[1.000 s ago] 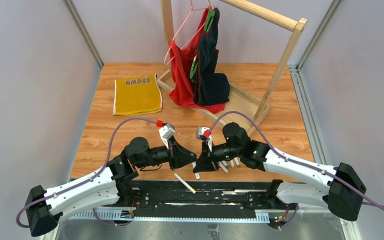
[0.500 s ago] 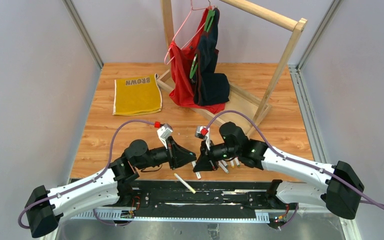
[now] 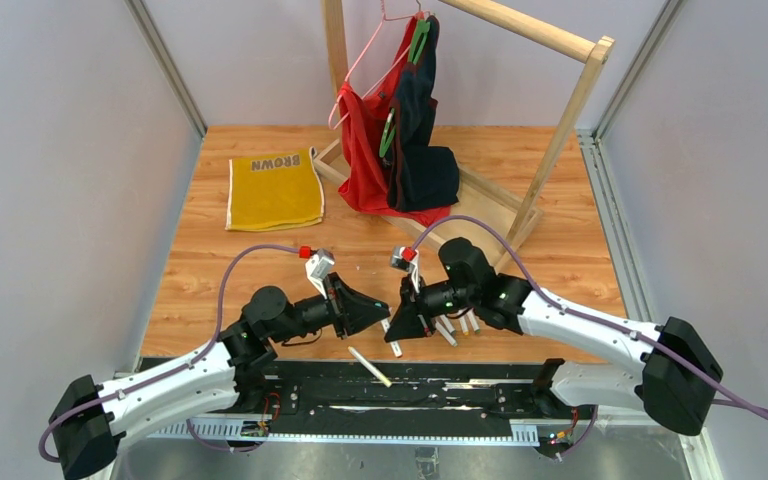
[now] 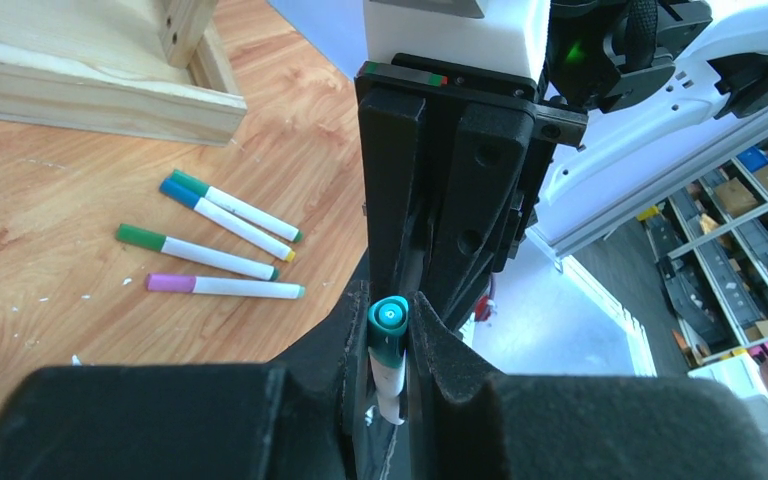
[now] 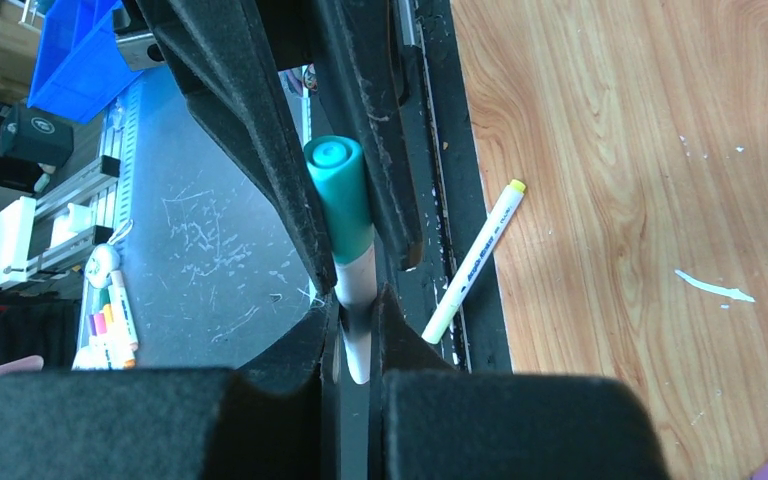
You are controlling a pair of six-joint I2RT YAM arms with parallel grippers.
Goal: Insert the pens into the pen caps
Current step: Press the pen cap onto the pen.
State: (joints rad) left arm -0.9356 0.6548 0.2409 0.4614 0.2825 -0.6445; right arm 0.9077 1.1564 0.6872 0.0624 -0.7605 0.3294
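A white pen wearing a teal pen cap [image 4: 388,330] hangs between my two grippers over the table's near edge. My left gripper [image 4: 390,322] [image 3: 380,311] is shut on the teal cap [image 5: 341,198]. My right gripper [image 5: 357,312] [image 3: 400,325] is shut on the white barrel [image 5: 354,285]. The cap sits on the barrel's end. Several capped pens [image 4: 210,255] [image 3: 465,324] lie side by side on the wood under the right arm. An uncapped yellow-tipped pen [image 5: 475,262] [image 3: 370,366] lies on the black rail.
A wooden clothes rack [image 3: 550,150] with red and dark garments on hangers stands at the back; its base [image 4: 100,95] lies near the capped pens. A yellow cloth [image 3: 273,190] lies back left. A white scrap [image 5: 715,287] is on the wood.
Both arms have drifted slightly left and away from the near edge together, the pen and cap still held between them. Neither gripper's jaws have changed.
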